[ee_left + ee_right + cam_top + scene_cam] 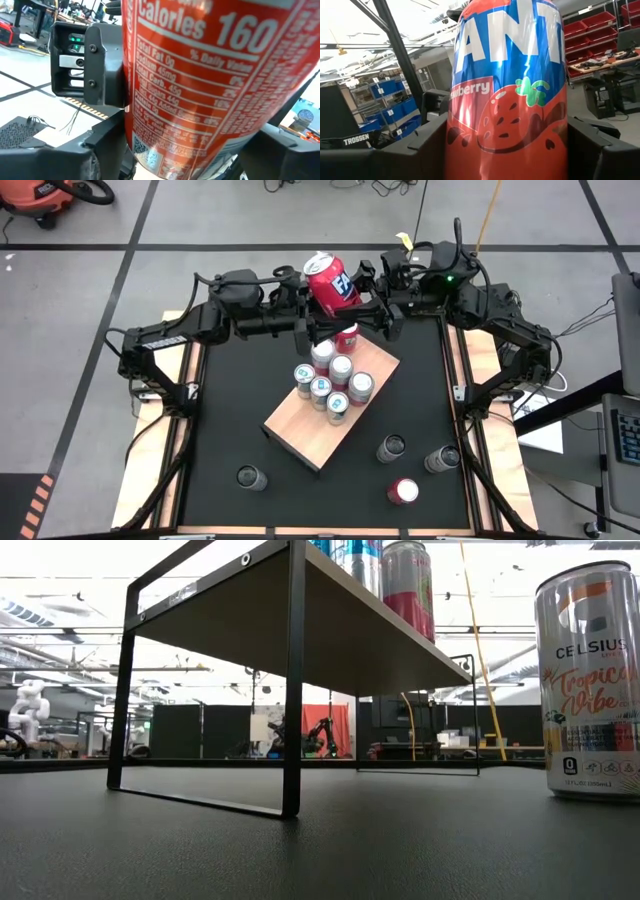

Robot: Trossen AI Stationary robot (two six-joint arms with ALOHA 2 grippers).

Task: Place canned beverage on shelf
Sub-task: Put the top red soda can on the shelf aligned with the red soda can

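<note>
A red strawberry soda can (330,283) hangs in the air over the far end of the tan wooden shelf (300,430). My left gripper (312,305) reaches it from the table's left and my right gripper (362,298) from the right; both are shut on it. The can fills the left wrist view (200,75) and the right wrist view (510,90). Several cans (330,380) stand upright on the shelf's top, a red one (347,338) just below the grippers. The shelf stands on black frame legs (292,690). My left gripper (190,160) has the can's lower body (137,145) between its two fingers, one dark finger (105,150) on each side. It comes in about level from the table's left. The can stands roughly upright, clear of the shelf. My right gripper (505,150) pinches the can's lower body (452,145) between its two fingers (427,145), one on either side. It reaches in about level from the table's right. The can is upright, label toward the camera, lifted clear of shelf and table.
Loose cans stand on the black tabletop near the front: one at the left (252,477), two at the right (391,447) (442,459), and a red-topped one (403,491). A Celsius can (590,680) stands close to the low camera. Open room lies under the shelf.
</note>
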